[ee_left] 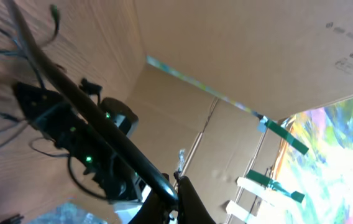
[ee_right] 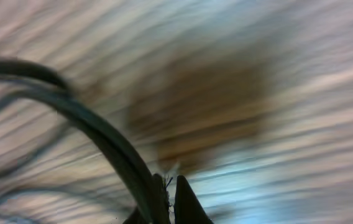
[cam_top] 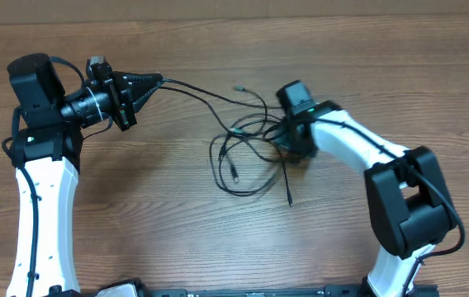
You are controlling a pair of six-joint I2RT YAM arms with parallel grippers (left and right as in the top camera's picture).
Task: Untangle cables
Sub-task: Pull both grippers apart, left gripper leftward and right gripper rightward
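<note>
The cables [cam_top: 236, 147] are thin black cords lying in loose crossing loops mid-table. Two strands run from the loops to my left gripper [cam_top: 158, 80], which is shut on a cord partway along, raised and pointing right. The left wrist view shows one strand [ee_left: 71, 87] running up and left from the shut left gripper [ee_left: 175, 182]. My right gripper [cam_top: 292, 151] is down on the right side of the loops. In the blurred right wrist view a cord [ee_right: 105, 140] arcs into the shut right gripper [ee_right: 170, 185] along its left finger. Loose plug ends [cam_top: 291, 201] lie around the loops.
Bare wooden table [cam_top: 135, 190] surrounds the loops. A green-tipped plug [cam_top: 239, 87] lies behind the tangle and another plug [cam_top: 234, 176] lies inside a loop. Cardboard walls [ee_left: 238, 56] stand beyond the table in the left wrist view.
</note>
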